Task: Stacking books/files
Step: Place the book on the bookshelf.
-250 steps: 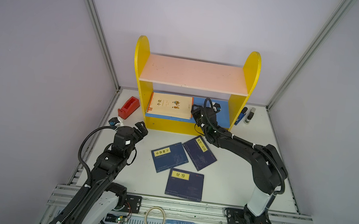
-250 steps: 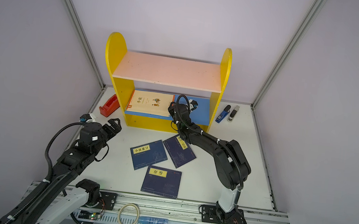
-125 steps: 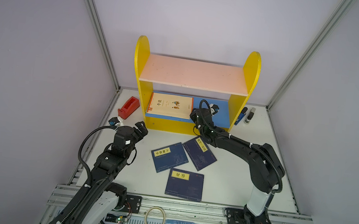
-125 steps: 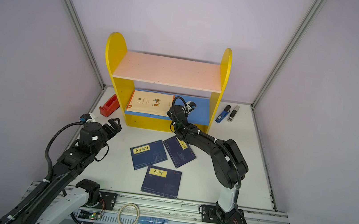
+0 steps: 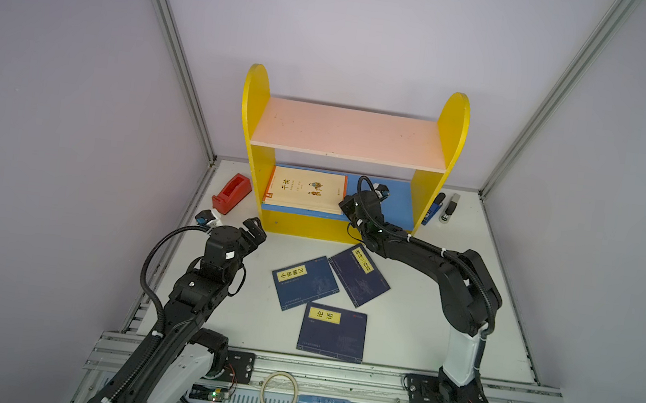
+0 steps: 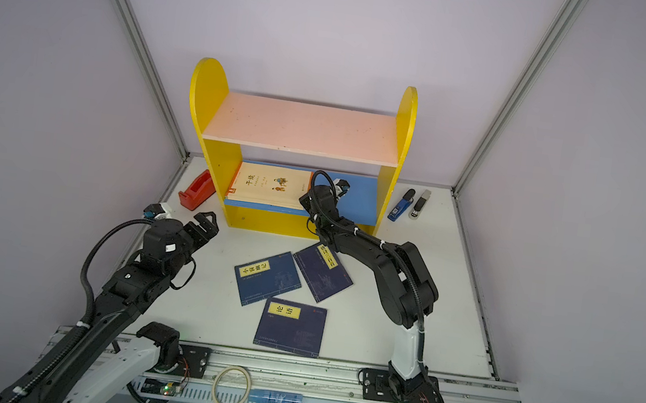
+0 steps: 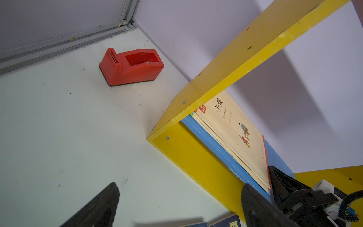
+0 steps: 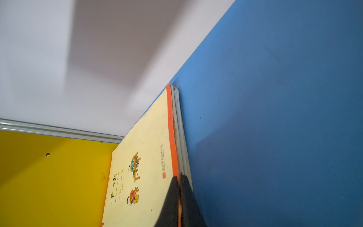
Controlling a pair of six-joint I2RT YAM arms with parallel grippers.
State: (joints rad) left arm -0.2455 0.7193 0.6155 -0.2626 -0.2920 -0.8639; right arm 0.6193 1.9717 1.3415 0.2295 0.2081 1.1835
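On the blue lower shelf (image 5: 395, 209), mid-frame, the right gripper (image 8: 179, 177) has slid across and pinched shut on the orange edge of the top cream book (image 5: 305, 192). I'd guess it means to straighten or lift it. Thin cream cover, black title, two cartoon figures. Three navy books (image 5: 305, 282) lie lower-centre on the table. The left gripper (image 5: 254, 231) gapes apart.

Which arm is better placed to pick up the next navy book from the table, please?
Probably the left: the left gripper hangs open and free near the leftmost navy book, while the right gripper is shut against the cream stack in the shelf.
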